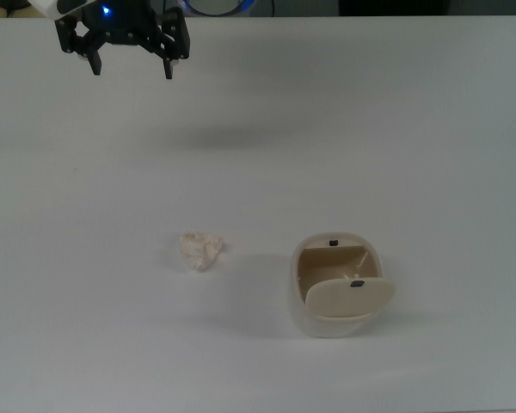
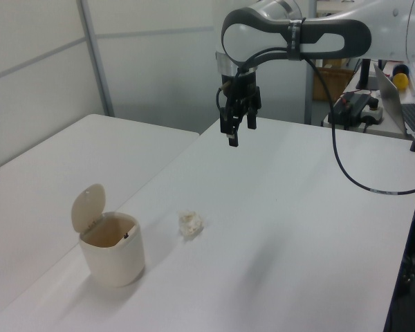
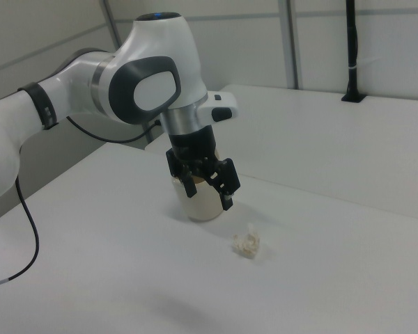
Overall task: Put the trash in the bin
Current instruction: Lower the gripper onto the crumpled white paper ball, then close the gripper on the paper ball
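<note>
Claw [image 1: 131,68] well apart from trash [image 1: 200,249]

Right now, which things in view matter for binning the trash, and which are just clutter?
Job:
- crumpled cream-white paper wad, loose on the white table
- cream-beige plastic bin, flap lid up
- black two-finger gripper, open, empty, hanging above the table

Clutter:
- laptop and black cables at the left view's right edge

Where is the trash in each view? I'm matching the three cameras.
Top view: trash just below centre, at the top view's left of the bin.
Left view: lower centre, right of the bin.
Right view: lower centre, right of the bin.
Shared landmark: the bin.
</note>
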Action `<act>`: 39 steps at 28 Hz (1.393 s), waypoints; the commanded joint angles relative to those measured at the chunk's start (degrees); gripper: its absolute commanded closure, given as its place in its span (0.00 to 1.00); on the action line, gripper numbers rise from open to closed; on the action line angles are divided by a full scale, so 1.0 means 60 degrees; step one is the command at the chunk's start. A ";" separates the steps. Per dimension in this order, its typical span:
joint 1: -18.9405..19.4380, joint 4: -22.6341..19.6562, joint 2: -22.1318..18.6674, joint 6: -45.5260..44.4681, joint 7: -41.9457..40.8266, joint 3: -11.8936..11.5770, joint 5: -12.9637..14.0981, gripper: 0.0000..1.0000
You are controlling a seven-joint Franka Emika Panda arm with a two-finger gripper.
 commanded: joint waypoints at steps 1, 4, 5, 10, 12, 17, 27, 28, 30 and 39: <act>0.0094 -0.0125 0.0222 0.0784 0.0288 0.0110 0.0115 0.00; 0.0110 -0.0111 0.0591 0.1172 0.0217 0.0126 0.0130 0.00; 0.0124 -0.0096 0.0708 0.1377 0.0231 0.0141 0.0116 0.00; 0.0329 -0.0111 0.1309 0.2169 0.0261 0.0214 0.0101 0.00; 0.0358 -0.0111 0.1631 0.2447 0.0144 0.0228 0.0087 0.00; 0.0827 -0.0155 0.2481 0.3633 -0.0266 0.0243 -0.0323 0.00; 0.1134 -0.0155 0.3903 0.5758 -0.0120 0.0258 -0.0221 0.09; 0.1149 -0.0155 0.3903 0.5802 -0.0091 0.0258 -0.0250 0.13; 0.1150 -0.0155 0.3918 0.5861 -0.0076 0.0258 -0.0265 0.24; 0.1135 -0.0140 0.4123 0.6198 -0.0076 0.0243 -0.0353 0.62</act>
